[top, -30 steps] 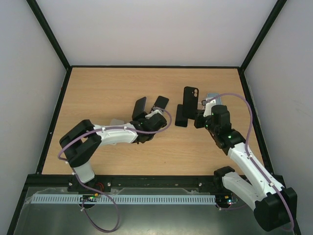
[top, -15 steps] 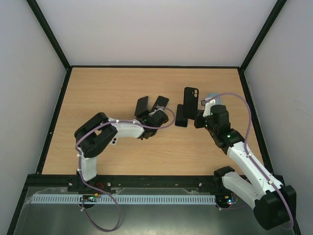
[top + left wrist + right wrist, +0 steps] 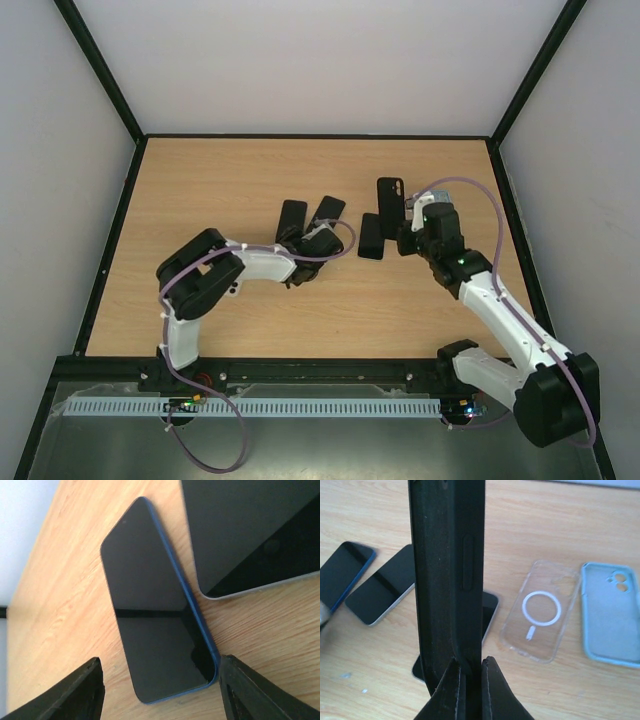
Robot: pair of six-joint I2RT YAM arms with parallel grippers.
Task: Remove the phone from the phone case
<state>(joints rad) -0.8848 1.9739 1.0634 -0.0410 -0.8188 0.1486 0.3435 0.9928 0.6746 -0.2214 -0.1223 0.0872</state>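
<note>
Left gripper jaws apart, right gripper jaws pinched.

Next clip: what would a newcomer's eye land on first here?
The black phone case, right of centre over the wooden table, gripped edge-on in the shut right pincer. Then the open left pincer, poised over a blue-rimmed, dark-screened phone lying flat left of centre.

Matt black phone case against a pale honey wood-grain table. To its left, a blue-rimmed phone and a silver-rimmed phone, both screens glossy black. To its right, a clear case printed with a white ring, and a light blue case
</note>
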